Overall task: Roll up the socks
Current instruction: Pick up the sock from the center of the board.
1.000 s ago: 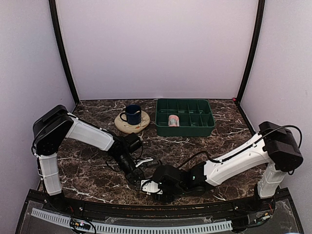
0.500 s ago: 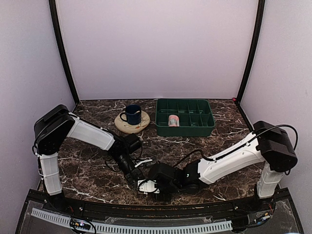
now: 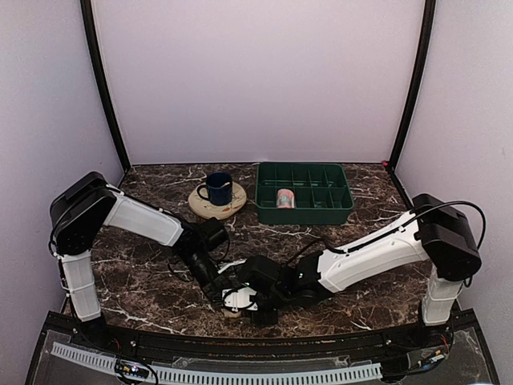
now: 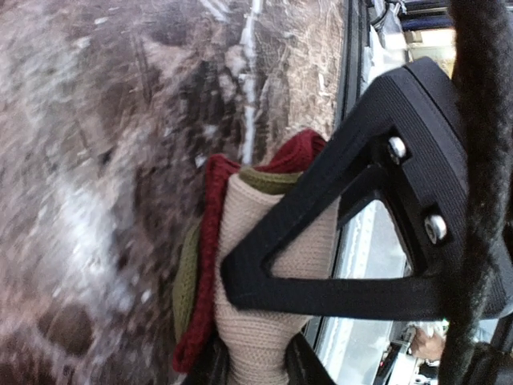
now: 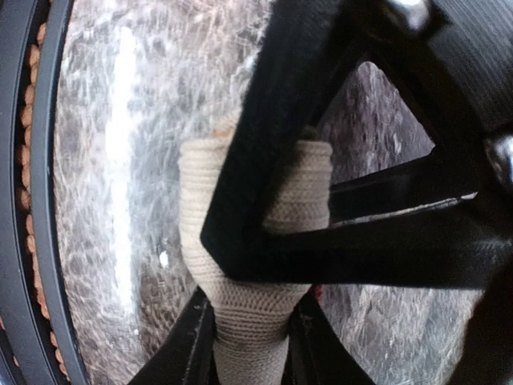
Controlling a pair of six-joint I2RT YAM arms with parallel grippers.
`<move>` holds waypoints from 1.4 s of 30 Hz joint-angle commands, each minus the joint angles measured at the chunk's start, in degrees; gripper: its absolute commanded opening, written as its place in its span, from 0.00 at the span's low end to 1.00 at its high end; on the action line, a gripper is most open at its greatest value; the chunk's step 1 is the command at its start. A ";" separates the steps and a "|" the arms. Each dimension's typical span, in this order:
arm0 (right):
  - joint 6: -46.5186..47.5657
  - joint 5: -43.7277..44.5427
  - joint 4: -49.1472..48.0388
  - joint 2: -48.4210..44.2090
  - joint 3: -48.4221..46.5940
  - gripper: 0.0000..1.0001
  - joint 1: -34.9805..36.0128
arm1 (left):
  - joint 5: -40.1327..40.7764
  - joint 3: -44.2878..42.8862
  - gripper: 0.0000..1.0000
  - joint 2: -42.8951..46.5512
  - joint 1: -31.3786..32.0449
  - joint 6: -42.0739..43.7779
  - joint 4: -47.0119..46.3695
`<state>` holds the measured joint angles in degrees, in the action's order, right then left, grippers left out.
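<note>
A beige sock with red and olive bands [image 4: 256,241] lies bunched at the table's near edge, between both grippers [image 3: 234,301]. My left gripper [image 4: 255,370] is opening around its beige part, and the right gripper's black finger crosses in front. My right gripper [image 5: 250,337] is shut on the rolled beige end [image 5: 252,241] of the same sock. In the top view the two grippers [image 3: 232,295] meet over the sock, which is mostly hidden. A rolled sock [image 3: 284,198] sits in the green tray [image 3: 304,210].
A blue mug [image 3: 217,188] stands on a round wooden coaster [image 3: 217,202] at the back left. The green compartment tray is at the back centre. The table's black front rail [image 3: 240,341] runs close under the grippers.
My right arm has shifted slightly left, its gripper still beside the left gripper. The left gripper has shifted slightly left and back. The right gripper has closed on the sock, and the left is opening.
</note>
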<state>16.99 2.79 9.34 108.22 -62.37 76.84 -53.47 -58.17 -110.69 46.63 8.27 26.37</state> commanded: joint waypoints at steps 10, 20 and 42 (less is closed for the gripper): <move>-8.54 -10.11 11.01 5.59 -1.91 0.00 -3.93 | 14.43 5.04 0.34 12.97 -5.91 -7.91 -2.29; -17.06 -19.53 9.02 1.72 0.67 0.00 -5.95 | 20.08 3.51 0.36 20.82 -8.34 -11.60 -3.10; -39.34 -12.47 7.06 -20.87 -0.52 0.00 -22.39 | 38.21 -16.54 0.43 11.61 -9.10 -17.57 -15.07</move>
<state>-18.00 -15.84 15.18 90.98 -60.23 57.49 -18.44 -70.32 -96.40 38.00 -7.64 14.39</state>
